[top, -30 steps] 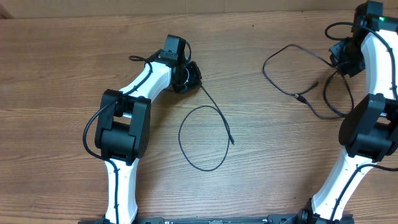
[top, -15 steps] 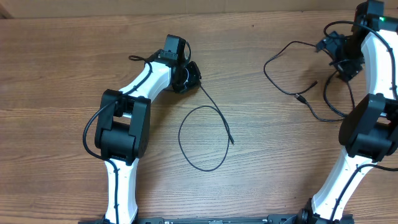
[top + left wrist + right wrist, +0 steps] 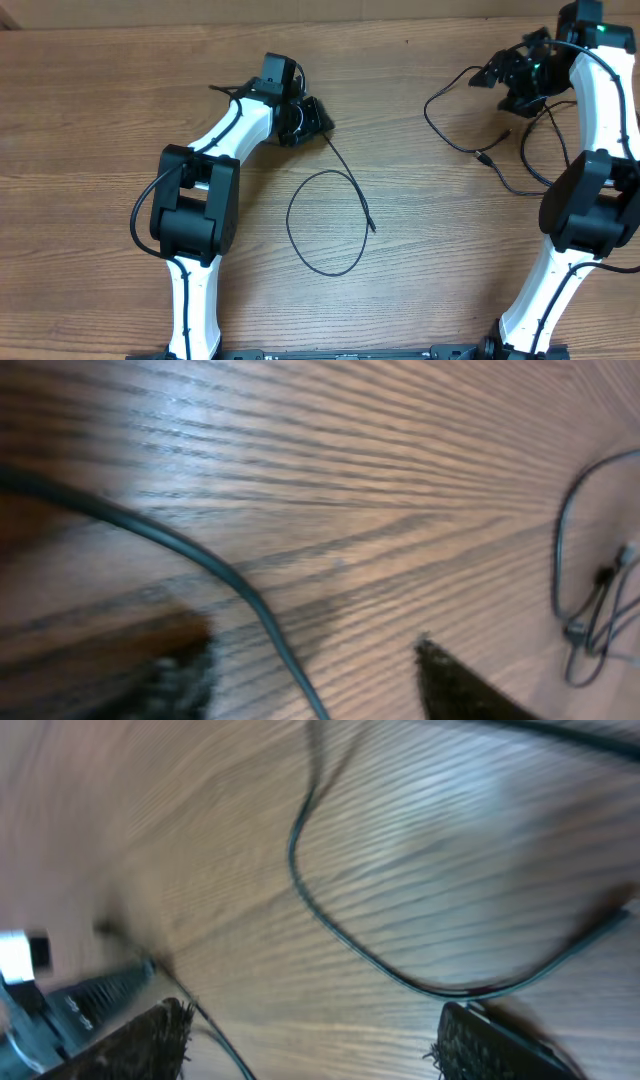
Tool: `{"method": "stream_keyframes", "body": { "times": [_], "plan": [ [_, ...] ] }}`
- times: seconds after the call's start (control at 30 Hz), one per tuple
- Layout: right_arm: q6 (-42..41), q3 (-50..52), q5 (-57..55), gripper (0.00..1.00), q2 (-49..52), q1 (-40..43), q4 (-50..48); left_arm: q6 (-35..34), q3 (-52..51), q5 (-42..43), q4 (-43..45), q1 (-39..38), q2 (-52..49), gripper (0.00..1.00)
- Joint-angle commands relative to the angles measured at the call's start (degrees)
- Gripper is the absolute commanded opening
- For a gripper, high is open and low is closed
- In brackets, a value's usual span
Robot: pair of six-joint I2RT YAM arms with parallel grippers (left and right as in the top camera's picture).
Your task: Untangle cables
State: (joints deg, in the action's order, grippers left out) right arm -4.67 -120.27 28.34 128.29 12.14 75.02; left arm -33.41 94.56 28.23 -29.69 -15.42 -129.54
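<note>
One thin black cable [image 3: 325,225] lies in a loop at the table's middle, its plug end at the right of the loop. Its upper end runs up to my left gripper [image 3: 316,124]. In the left wrist view this cable [image 3: 235,585] lies on the wood between the open jaws of my left gripper [image 3: 310,685], touching neither finger. A second black cable [image 3: 448,128] sprawls at the right, and its curve [image 3: 340,935] shows in the right wrist view. My right gripper [image 3: 503,85] hovers over its upper end, and in its own view the gripper [image 3: 315,1040] stands open with nothing between the fingers.
The thick black wires of the arms run along the left arm [image 3: 195,200] and the right arm [image 3: 590,190]. The table's far edge [image 3: 330,22] lies just behind both grippers. Bare wood [image 3: 450,270] spreads between the two arm bases.
My left gripper has opened and let go of the middle cable. My right gripper has opened and swung up and to the left over the right cable's top.
</note>
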Motion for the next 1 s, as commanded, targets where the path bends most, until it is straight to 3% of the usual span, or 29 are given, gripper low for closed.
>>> {"method": "stream_keyframes", "body": {
  "times": [0.0,0.1,0.13,0.2,0.33,0.47,0.6,0.97],
  "plan": [
    [13.49,0.22,3.19,0.76,0.11,-3.61,0.72,1.36,1.99,2.99,-1.33,1.18,1.03,0.8],
    [15.5,0.22,0.52,0.78,0.11,-6.82,0.66,1.79,5.44,2.1,-4.9,1.4,1.07,0.88],
    [15.47,0.22,-1.01,0.82,0.11,-7.96,0.5,1.77,7.06,1.2,-6.73,1.57,1.07,0.9],
    [15.47,0.22,-3.17,1.0,0.11,-9.92,0.17,1.7,10.34,-1.16,-10.78,1.97,1.07,0.91],
    [15.54,0.22,-3.93,1.0,0.11,-13.75,-0.15,1.66,16.57,-6.8,-19.21,3.13,1.07,0.86],
    [17.88,0.22,-5.01,0.93,0.11,-16.92,-0.35,1.05,19.61,-11.78,-24.74,4.63,1.07,0.87],
    [24.55,0.28,-5.38,0.86,0.11,-20.26,0.42,1.05,19.65,-16.79,-30.73,6.21,1.07,1.0],
    [30.58,0.33,-8.24,0.71,0.13,-27.78,0.96,1.33,19.47,-33.14,-43.21,10.19,1.05,1.0]
  ]
}}
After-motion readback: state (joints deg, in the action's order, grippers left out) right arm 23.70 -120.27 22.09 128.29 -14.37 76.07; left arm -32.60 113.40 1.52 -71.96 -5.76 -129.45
